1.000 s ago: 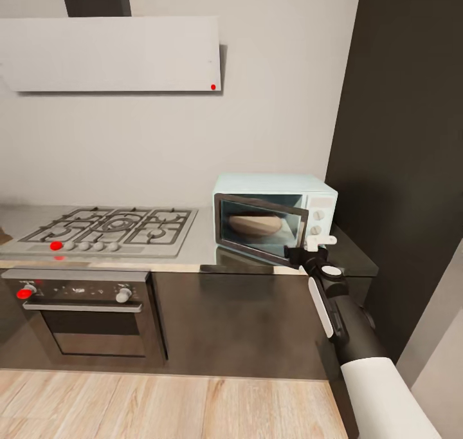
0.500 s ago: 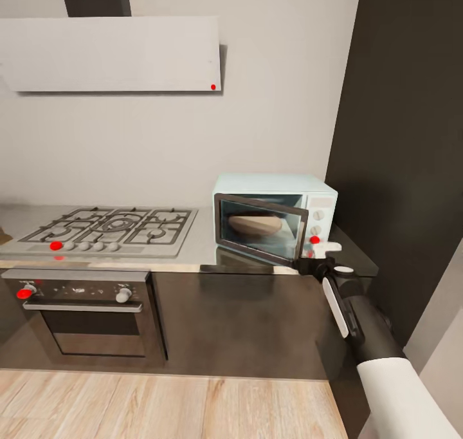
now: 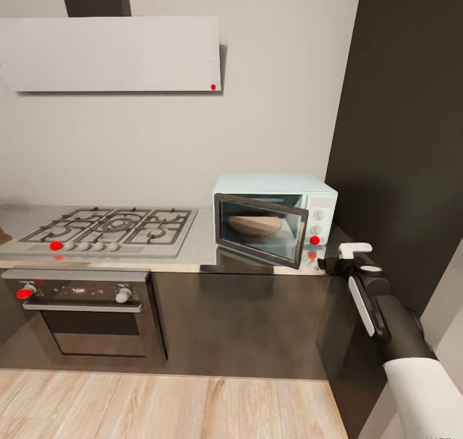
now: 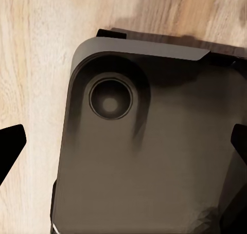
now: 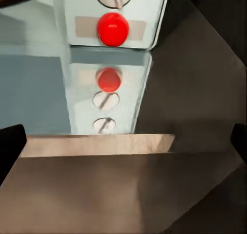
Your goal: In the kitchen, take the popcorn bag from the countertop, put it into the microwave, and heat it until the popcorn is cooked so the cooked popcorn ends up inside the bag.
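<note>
The pale-blue microwave (image 3: pixel 276 197) stands on the grey countertop (image 3: pixel 206 249), its dark glass door (image 3: pixel 260 230) ajar and swung partway out. Behind the glass lies the tan popcorn bag (image 3: pixel 254 224); the popcorn itself is hidden. My right gripper (image 3: pixel 342 255) hovers open just right of the door's free edge, below the knob panel and its red dot (image 3: pixel 314 239). In the right wrist view the red dot (image 5: pixel 112 28) and its reflection sit ahead between the wide-spread fingertips (image 5: pixel 10 146). My left gripper (image 4: pixel 123 146) is open, hanging over my dark base (image 4: pixel 154 141).
A steel gas hob (image 3: pixel 109 228) with a built-in oven (image 3: pixel 90 310) below lies left of the microwave. A white range hood (image 3: pixel 109 53) hangs above. A tall dark cabinet (image 3: pixel 405 136) rises close on the right of my right arm. Wood floor (image 3: pixel 161 407) runs in front.
My right gripper has drawn away from the door's free edge, moving right and slightly down, uncovering the red dot. The door stays ajar at about the same angle.
</note>
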You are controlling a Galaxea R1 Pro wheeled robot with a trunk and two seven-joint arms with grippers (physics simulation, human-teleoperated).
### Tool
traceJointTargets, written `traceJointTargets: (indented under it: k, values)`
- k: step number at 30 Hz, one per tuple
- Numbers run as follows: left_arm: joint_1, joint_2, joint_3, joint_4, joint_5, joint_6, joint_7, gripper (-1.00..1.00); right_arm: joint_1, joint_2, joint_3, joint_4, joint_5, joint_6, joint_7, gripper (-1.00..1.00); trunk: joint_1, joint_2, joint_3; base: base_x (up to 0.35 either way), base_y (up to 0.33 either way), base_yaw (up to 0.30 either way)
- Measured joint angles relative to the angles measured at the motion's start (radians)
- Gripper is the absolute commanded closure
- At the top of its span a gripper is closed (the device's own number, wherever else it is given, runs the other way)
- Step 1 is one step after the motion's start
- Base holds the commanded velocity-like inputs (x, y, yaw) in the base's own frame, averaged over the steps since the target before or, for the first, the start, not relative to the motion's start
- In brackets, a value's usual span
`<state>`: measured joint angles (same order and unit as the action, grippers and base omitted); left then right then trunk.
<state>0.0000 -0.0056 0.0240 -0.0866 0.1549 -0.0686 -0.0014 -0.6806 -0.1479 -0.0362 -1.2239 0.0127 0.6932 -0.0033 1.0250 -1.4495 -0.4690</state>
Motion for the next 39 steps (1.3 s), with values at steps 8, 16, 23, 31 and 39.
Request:
traceJointTargets:
  k: [8,16,23,31,39]
  values:
    - [0.0,0.001,-0.001,0.0,-0.001,0.0,0.0,-1.0,0.0,0.008,-0.081,0.001,-0.007,-0.085,0.009,-1.0,0.0,0.0,0.0,0.213,0.0,0.0]
    - [0.0,0.001,-0.001,0.001,0.0,0.0,0.0,-1.0,0.0,0.011,-0.08,0.002,-0.007,-0.088,0.014,-1.0,0.0,0.0,0.0,0.264,0.0,0.0]
    - [0.0,0.001,-0.001,0.0,-0.001,0.0,0.0,-1.0,0.0,0.007,-0.075,0.002,-0.003,-0.077,0.119,-1.0,0.0,0.0,0.0,0.154,0.0,0.0]
    - [0.0,0.001,-0.003,0.001,-0.002,0.0,0.0,-1.0,0.0,-0.006,-0.073,0.03,0.006,-0.075,0.299,-1.0,0.0,0.0,0.0,0.004,0.0,0.0]
    - [0.0,0.001,-0.006,0.001,-0.002,-0.011,0.0,-1.0,0.0,-0.005,-0.073,0.033,0.03,-0.075,0.421,-1.0,0.0,0.0,0.0,0.0,0.0,0.0]
